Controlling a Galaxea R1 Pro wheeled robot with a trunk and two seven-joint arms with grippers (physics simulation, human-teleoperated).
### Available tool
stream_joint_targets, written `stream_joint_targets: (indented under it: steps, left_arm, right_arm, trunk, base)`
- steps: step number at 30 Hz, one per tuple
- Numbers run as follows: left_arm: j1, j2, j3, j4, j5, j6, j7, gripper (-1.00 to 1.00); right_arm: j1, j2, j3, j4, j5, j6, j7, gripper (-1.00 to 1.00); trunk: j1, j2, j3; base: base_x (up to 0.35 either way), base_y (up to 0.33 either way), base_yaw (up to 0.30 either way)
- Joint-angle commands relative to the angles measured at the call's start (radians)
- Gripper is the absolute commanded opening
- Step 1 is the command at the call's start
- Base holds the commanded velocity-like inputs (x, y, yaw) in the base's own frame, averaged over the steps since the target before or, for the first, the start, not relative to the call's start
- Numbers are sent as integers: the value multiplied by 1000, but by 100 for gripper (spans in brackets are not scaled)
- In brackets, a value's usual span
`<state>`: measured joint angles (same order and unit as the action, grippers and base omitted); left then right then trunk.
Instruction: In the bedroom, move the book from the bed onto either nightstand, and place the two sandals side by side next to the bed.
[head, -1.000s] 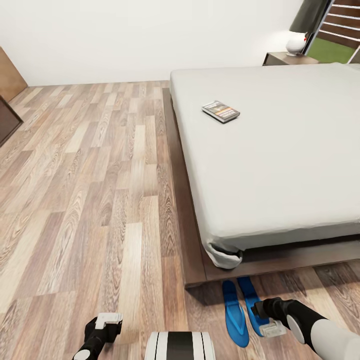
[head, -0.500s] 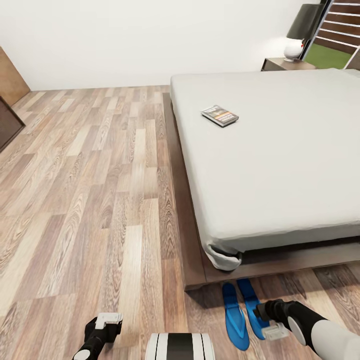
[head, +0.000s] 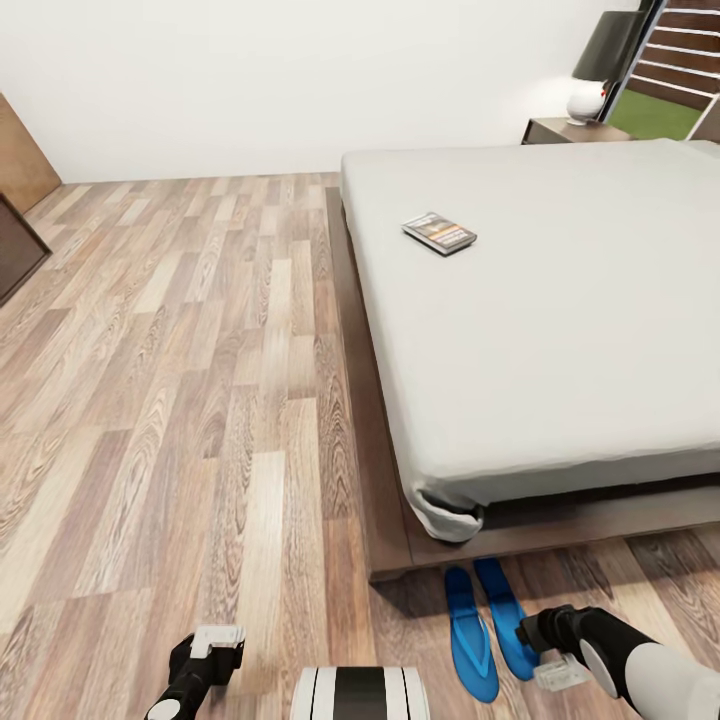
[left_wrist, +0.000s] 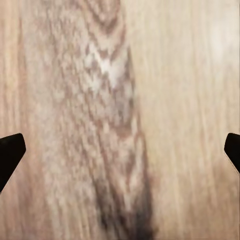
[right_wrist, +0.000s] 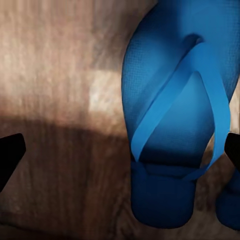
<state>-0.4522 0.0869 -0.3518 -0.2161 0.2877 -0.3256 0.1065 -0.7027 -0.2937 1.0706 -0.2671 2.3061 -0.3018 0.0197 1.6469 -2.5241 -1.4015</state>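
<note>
sandals (head: 487, 627): both blue flip-flops lie flat on the wood floor (head: 180, 380) at the foot corner of the bed (head: 540, 310), parallel and just beside each other, so that part looks done or v. close, judged from how they lie. right gripper (head: 556, 668) hovers just beside the nearer sandal w/ fingers spread and nothing between them; left gripper (head: 215, 640) low over bare floor, also spread, empty. book (head: 439, 232) lies on the mattress, well apart from both arms, nightstand (head: 560, 129) at far corner w/ lamp (head: 600, 60) on it, so book transfer is left to do.
</note>
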Motion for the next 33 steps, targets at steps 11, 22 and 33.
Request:
stream_joint_targets:
  steps: [11, 22, 33]
  left_arm:
    - [0, 1, -9, 0, 7, -1, 5, 100]
    - [0, 1, -9, 1, 7, -1, 8, 100]
    - [0, 2, -9, 1, 6, 0, 8, 100]
  right_arm:
    - [0, -1, 3, 16, 6, -8, -3, 100]
    - [0, -2, -2, 88, 3, -7, -66, 100]
    - [5, -7, -13, 161, -4, -11, -91, 100]
  trunk:
    - [-2, 1, 19]
    - [-2, 1, 19]
    - [-6, 3, 46]
  base:
    - [0, 0, 0]
    - [0, 0, 0]
    - [0, 0, 0]
